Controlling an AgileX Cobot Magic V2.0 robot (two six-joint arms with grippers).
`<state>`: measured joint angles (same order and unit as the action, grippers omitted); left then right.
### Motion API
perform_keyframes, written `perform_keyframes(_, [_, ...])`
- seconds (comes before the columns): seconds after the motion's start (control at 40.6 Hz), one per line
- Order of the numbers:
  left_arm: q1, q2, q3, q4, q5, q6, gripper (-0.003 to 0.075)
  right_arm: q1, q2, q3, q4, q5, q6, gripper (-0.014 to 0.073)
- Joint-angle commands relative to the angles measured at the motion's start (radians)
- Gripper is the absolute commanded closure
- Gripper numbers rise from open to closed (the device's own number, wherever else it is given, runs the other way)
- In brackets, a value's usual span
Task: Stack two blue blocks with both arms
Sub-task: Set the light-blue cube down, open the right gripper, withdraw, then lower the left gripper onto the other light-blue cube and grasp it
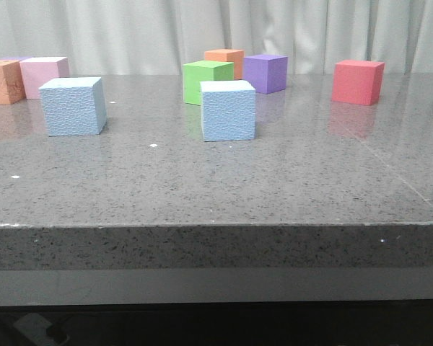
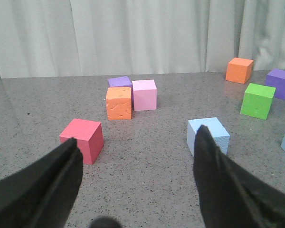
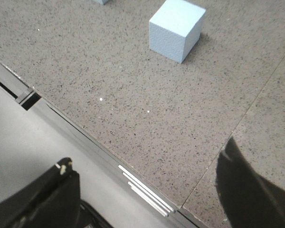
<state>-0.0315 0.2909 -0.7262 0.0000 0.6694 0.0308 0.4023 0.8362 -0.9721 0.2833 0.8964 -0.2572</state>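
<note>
**Two blue blocks apart on the table, both grippers empty**

Front view: one blue block (image 1: pixel 73 106) sits at the left of the grey stone table (image 1: pixel 216 180); the second blue block (image 1: pixel 228 109) sits near the middle, just in front of a green cube (image 1: pixel 207 81). The two are well apart, each flat on the table, nothing on top of either. Behind them stand an orange cube (image 1: pixel 224 60), a purple cube (image 1: pixel 265 73) and a red cube (image 1: pixel 358 81); at far left, a pink cube (image 1: pixel 43 75) beside another orange cube (image 1: pixel 3 81).

Left gripper (image 2: pixel 137 166): jaws spread wide, holding nothing, above the table with a blue block just beyond its fingers (image 2: pixel 213 171).

Right gripper (image 3: pixel 147 190): jaws wide, empty, over the table's near edge; a blue block lies ahead, not touched.
</note>
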Motion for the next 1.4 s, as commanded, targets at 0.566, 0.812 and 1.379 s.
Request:
perform_keyframes(0.566, [-0.006,0.020,-0.024,0.000,-0.081,0.001,0.0231,-0.005,-0.190,0.043,-0.021,-0.158,-0.009,-0.0002])
perform_keyframes(0.812, [-0.006,0.020,-0.024,0.000,-0.085,0.001,0.0231,-0.005,-0.190,0.043,-0.021,-0.154,-0.009,-0.0002])
perform_keyframes(1.379, [-0.125,0.180,-0.114,-0.067,-0.078,0.001,0.0198,-0.005,-0.190,0.043,-0.021,-0.148,-0.009,-0.0002])
